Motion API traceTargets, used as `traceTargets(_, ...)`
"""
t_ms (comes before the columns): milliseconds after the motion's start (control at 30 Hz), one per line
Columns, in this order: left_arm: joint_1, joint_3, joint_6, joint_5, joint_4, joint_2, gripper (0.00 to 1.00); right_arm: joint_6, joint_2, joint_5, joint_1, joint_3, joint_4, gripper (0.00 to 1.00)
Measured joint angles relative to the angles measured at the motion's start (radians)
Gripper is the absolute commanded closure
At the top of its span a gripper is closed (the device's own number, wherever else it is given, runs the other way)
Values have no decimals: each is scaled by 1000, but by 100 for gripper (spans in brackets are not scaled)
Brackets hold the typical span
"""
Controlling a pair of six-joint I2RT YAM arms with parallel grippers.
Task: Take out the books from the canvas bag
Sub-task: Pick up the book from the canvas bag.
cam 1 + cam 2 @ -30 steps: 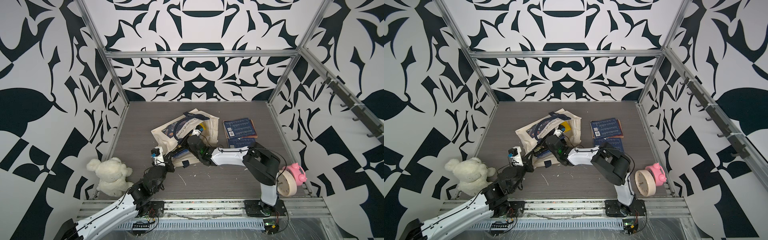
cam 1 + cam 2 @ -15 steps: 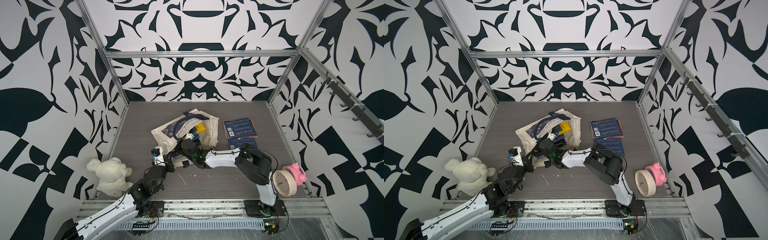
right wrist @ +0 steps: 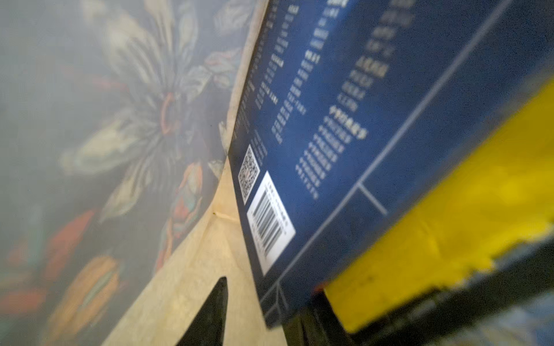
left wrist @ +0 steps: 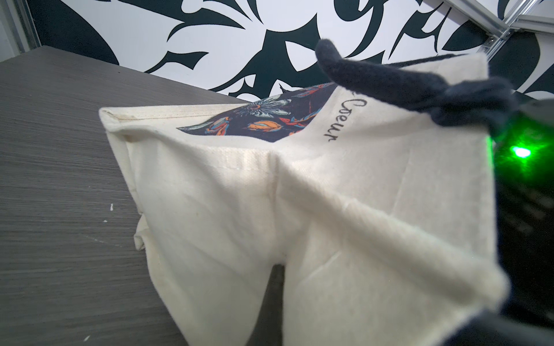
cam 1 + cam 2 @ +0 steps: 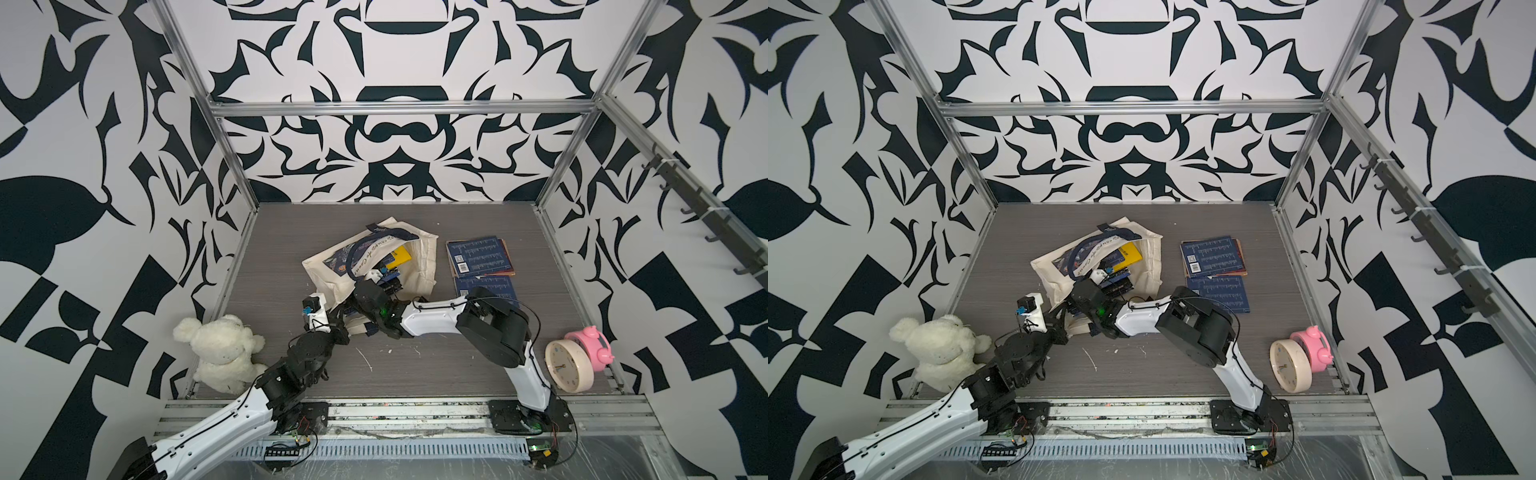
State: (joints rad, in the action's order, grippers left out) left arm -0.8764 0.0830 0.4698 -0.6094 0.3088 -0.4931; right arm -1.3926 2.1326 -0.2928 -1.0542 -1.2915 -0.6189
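Canvas bag (image 5: 422,266) lies at frame centre in both top views. Left gripper (image 5: 338,326) is clenched, apparently on the bag's near edge, since the cloth runs taut to it. Right gripper (image 5: 388,284) sits inside the bag mouth; whether it is clamped or released cannot be told. Blue book (image 3: 344,134) lies just beside its finger (image 3: 214,314), with the yellow book (image 3: 449,224) against it. Both extend toward the frame's upper right from the gripper. The right arm is nearer. Count: one bag; at least two books inside; at least three loose books (image 5: 480,255) right of the bag.
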Motion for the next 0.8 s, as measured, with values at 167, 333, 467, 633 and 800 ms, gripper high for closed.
traceTargets(167,0,0,0,1,1,0,100,19,2,-17,12,-3,-2,72)
traceTargets(333,0,0,0,0,2,-6,100,39,-8,-28,31,-3,10,86)
traceTargets(467,0,0,0,0,4,-6,100,38,-27,-16,48,-3,16,96)
traceTargets(633,0,0,0,0,4,-6,100,53,-60,-15,62,26,18,100)
traceTargets(800,0,0,0,5,3,-6,100,54,-119,-22,101,101,11,99)
